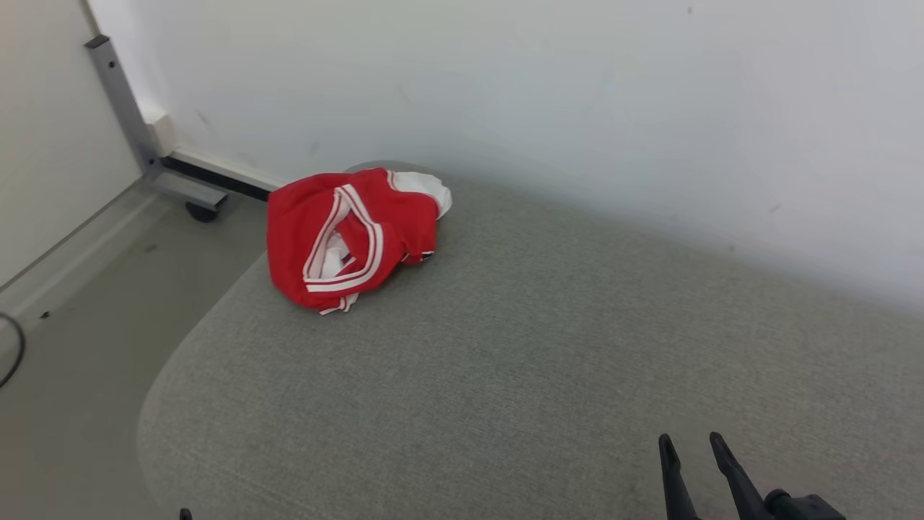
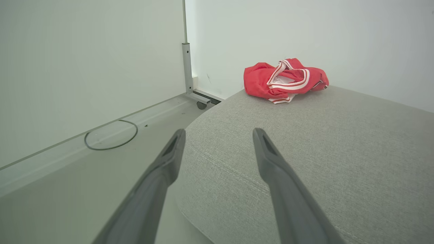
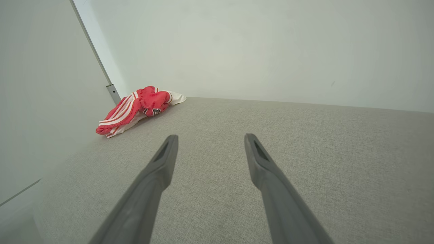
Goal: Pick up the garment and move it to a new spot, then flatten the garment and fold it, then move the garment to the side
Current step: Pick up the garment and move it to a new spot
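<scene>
Both the left gripper (image 2: 218,132) and right gripper (image 1: 690,438) are spread wide and empty. The crumpled red-and-white garment (image 1: 354,235) lies well ahead of them at the far-left corner of the grey cushion (image 1: 505,361), white end toward the wall (image 1: 577,108). Both grippers' fingers reach low over the cushion's near side.

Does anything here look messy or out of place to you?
Yes. The red garment with white stripes lies crumpled in a heap at the far left corner of the grey cushion, close to its edge, rather than spread flat. Nothing looks spilled or damaged.
</scene>
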